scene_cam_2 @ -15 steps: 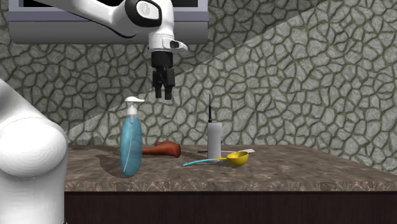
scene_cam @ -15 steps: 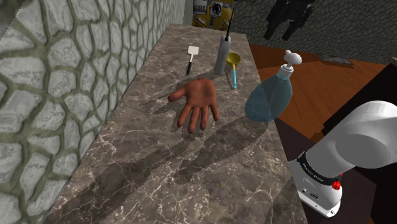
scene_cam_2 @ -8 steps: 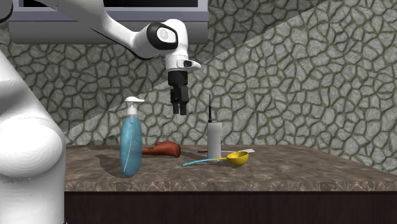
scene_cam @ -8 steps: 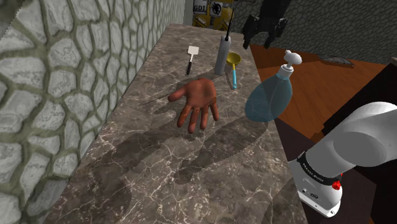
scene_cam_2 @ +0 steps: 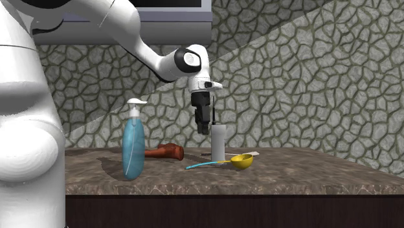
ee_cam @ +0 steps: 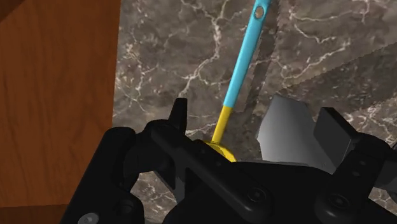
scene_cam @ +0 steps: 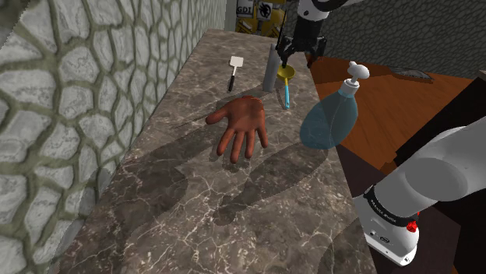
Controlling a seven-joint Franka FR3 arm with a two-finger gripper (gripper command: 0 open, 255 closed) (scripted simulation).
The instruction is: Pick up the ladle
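The ladle has a yellow bowl and a light blue handle. It lies on the marble counter near the far end, beside a tall grey bottle. In the second exterior view the ladle rests in front of that bottle. My black gripper hangs above the ladle's bowl, fingers pointing down and apart, holding nothing. From the side the gripper sits level with the bottle's top, clear of the counter. In the wrist view the gripper is open, and the blue handle runs away from it.
A blue soap dispenser stands at the counter's open edge. A brown hand-shaped glove lies mid-counter and a white spatula lies near the stone wall. Wooden floor lies beyond the counter's edge.
The arm has swung towards the second exterior view's right and come down, from above the brown glove to just over the ladle and grey bottle. The fingers stayed open.
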